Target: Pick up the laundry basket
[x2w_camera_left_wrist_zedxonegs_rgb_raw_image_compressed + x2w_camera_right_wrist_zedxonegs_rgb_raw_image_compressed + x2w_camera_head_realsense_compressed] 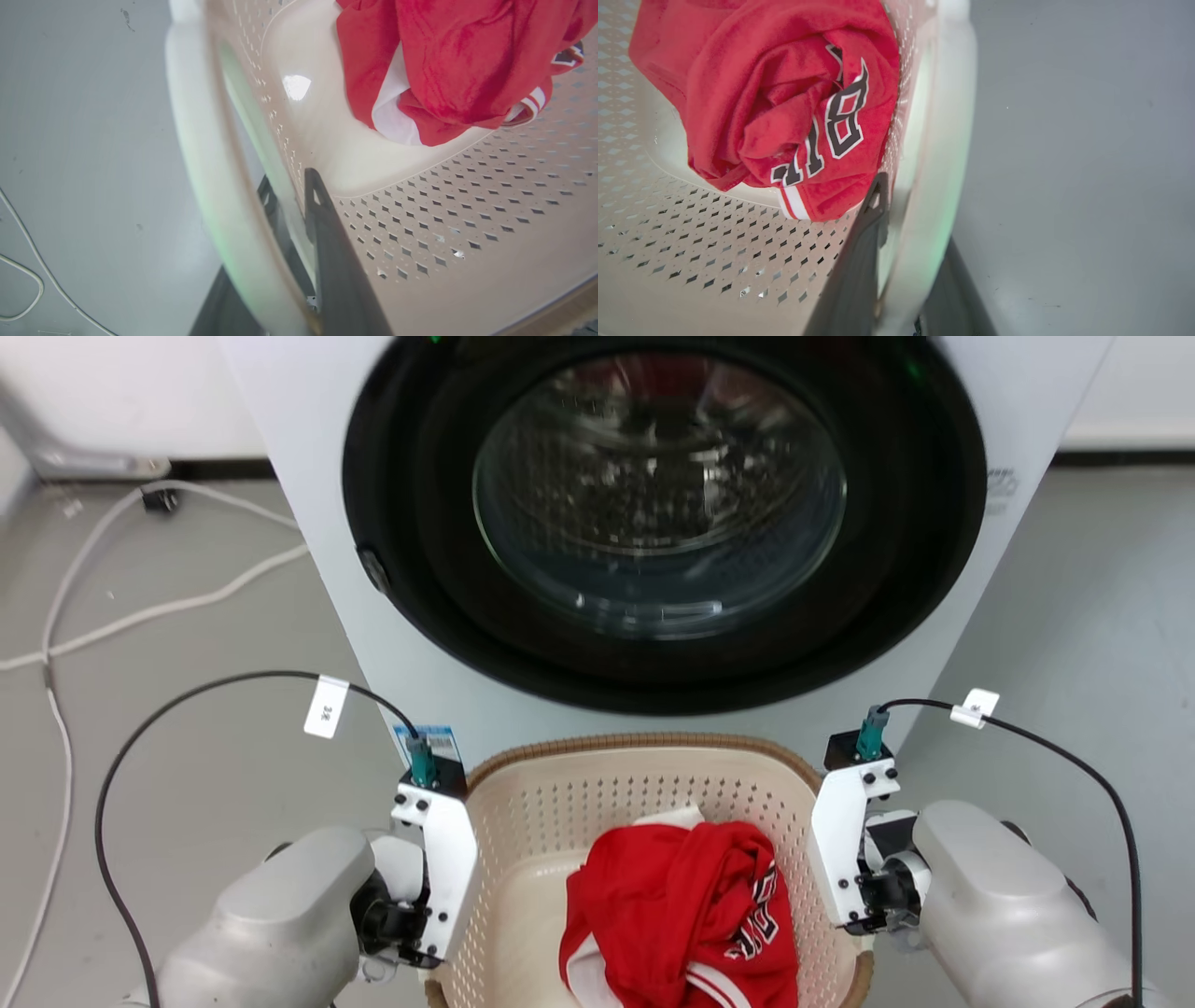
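Overhead, washing machine behind laundry basket, wrist-close, jersey numerals.

Left gripper straddles the left wall of the basket: one finger inside against the wall, the other outside it, jaws closed on the wall. Right gripper grips the right wall likewise. Left forearm and right forearm flank the basket, fingers directed downward.

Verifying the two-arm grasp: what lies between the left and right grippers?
The laundry basket, with a red jersey inside, fills that stretch in the head view.
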### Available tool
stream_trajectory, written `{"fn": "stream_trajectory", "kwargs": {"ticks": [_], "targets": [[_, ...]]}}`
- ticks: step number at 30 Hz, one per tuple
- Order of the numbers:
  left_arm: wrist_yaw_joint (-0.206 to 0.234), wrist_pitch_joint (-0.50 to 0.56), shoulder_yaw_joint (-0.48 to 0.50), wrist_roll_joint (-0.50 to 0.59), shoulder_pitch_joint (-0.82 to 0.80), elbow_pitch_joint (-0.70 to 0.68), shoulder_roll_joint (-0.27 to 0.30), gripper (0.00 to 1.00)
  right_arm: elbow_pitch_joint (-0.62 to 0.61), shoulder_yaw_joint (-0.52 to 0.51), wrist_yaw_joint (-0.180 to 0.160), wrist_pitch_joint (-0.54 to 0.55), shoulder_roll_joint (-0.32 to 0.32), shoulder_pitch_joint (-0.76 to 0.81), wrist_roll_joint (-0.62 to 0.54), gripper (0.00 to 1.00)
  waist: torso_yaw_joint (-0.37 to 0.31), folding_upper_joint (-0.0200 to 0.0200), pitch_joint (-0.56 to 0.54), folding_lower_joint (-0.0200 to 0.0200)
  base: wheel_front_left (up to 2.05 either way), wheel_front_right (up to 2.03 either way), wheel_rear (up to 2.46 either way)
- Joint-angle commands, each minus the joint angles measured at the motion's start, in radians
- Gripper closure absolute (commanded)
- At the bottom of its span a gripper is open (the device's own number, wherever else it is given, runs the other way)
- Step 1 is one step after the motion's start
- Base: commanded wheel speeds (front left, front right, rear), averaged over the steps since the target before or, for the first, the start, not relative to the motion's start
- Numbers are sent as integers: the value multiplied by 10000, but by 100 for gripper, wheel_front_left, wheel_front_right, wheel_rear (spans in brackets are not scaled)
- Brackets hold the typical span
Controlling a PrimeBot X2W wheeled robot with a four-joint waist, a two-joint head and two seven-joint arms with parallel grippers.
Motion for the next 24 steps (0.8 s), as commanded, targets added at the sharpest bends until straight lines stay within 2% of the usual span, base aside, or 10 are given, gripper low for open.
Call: {"fn": "stream_trajectory", "kwargs": {"ticks": [1, 14, 24], "targets": [[-142, 257, -148, -52, 206, -20, -105, 100, -51, 78, 4, 12, -8, 8, 49, 100, 96, 0, -463, 4, 0, 0, 0], [-141, 577, -274, -526, 499, 406, -268, 100, 248, 217, 4, 225, 60, 226, 536, 100, -4, 0, -1043, 4, 0, 0, 0], [-141, 595, -364, -581, 262, 56, -257, 100, 446, 349, 15, 442, 246, 41, 673, 100, -173, 0, -1115, 4, 0, 0, 0]]}}
